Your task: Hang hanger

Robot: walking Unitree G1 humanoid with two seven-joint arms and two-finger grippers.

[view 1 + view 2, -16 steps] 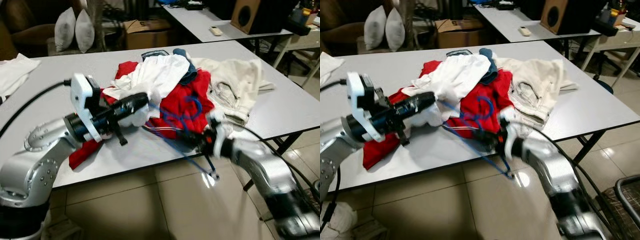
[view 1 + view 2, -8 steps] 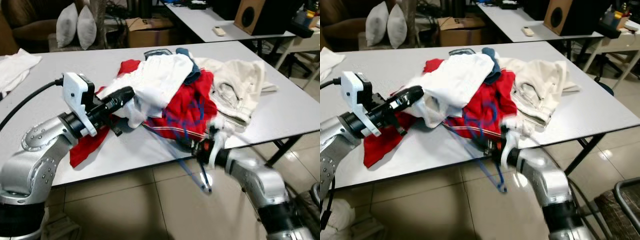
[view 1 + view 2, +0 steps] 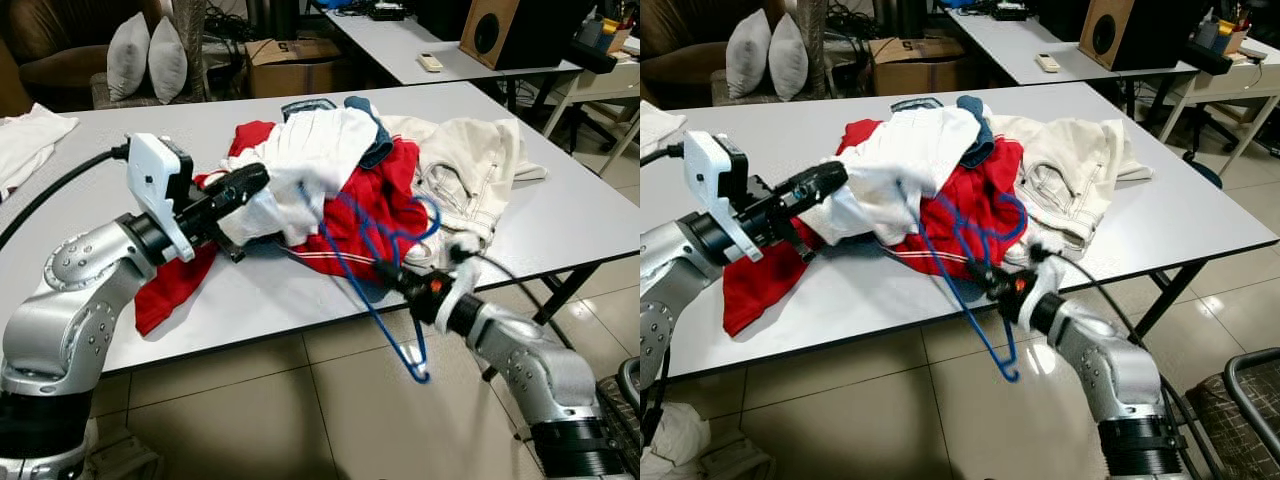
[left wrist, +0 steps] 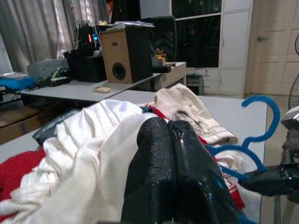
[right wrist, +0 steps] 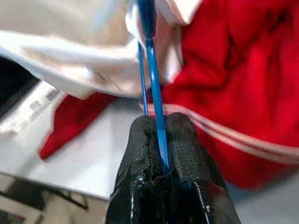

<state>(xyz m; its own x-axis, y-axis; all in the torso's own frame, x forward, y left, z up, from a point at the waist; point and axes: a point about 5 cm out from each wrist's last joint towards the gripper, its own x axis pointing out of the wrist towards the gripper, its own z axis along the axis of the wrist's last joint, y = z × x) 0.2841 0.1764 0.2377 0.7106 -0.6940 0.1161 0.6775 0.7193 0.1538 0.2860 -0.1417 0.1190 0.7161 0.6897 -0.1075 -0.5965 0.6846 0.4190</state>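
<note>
A blue wire hanger (image 3: 415, 370) slants from over the clothes pile down past the table's front edge. Its hooked end (image 4: 261, 105) stands above the red garment (image 3: 385, 195). My right gripper (image 3: 405, 285) is at the front edge of the table (image 3: 560, 220), shut on the hanger's wire (image 5: 152, 70), which runs between its fingertips (image 5: 182, 135). My left gripper (image 3: 255, 182) reaches in from the left and is shut on a fold of the white shirt (image 3: 320, 150) lying on top of the pile. Its two fingers (image 4: 154, 154) are pressed together.
A cream garment (image 3: 480, 160) lies right of the pile, and another white cloth (image 3: 30, 135) at the table's far left. Behind stand a second table with a speaker (image 3: 510, 30), a cardboard box (image 3: 290, 65) and two cushions (image 3: 150, 55). Tiled floor (image 3: 250, 420) lies in front.
My right gripper has tilted the hanger, so its hook now stands above the red garment. My left gripper drew back a little to the left with the white shirt.
</note>
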